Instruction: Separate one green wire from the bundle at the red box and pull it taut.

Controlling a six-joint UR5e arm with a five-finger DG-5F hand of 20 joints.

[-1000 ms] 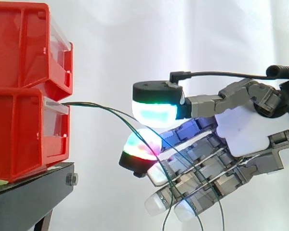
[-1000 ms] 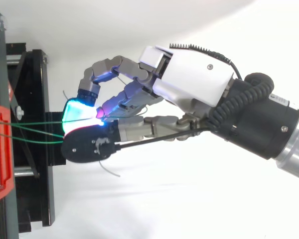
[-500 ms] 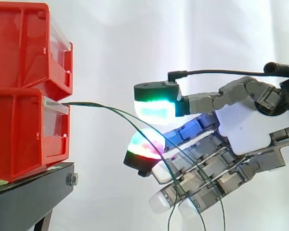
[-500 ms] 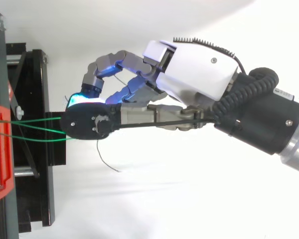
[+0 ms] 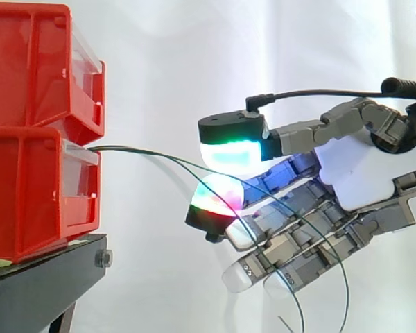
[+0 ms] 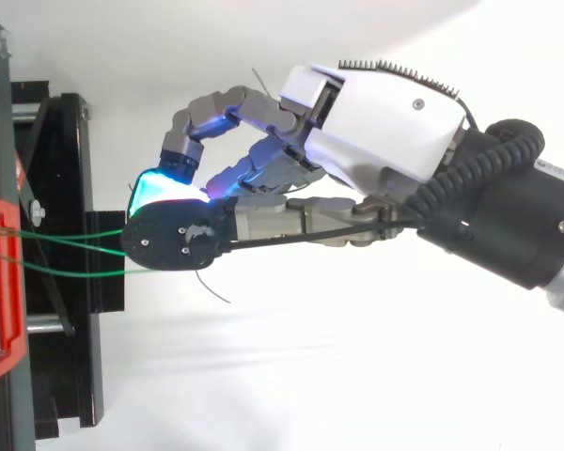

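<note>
Hand [image 5: 353,180] right of the lower red bin [image 5: 28,194], well apart from it, about level with its front. Cannot tell whether clamped on anything or loose. Green wires [image 5: 145,154] out of that bin's front, arcing slack rightward to the hand, then drooping below it. Bins stacked at left on a black stand [image 5: 48,277].

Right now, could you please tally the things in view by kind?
Red bins: 2
Green wires: 3
Black stand: 1
Hand: 1
Total: 7
</note>
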